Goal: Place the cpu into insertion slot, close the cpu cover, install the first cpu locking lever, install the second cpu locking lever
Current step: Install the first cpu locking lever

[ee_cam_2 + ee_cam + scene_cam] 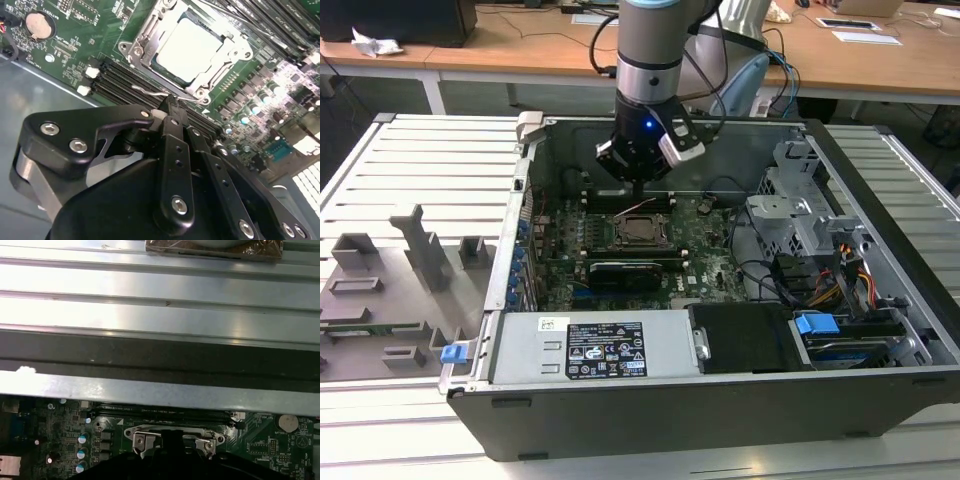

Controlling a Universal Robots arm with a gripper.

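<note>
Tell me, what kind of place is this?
Probably a lab or workshop for robot computer assembly: an open computer case lies on a slatted metal table, a robot arm reaches into it, and office desks stand behind.

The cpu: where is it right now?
The cpu sits in the insertion slot under the closed cpu cover, just ahead of the gripper in the second wrist view.

Arm descending vertically from 12 o'clock in the exterior view, wrist pointing straight down, a blue light lit on the wrist body. Gripper (638,193) at the arm's lower end; in the second wrist view its 2 black fingers (172,117) meet at the tips, jaws closed.
</note>
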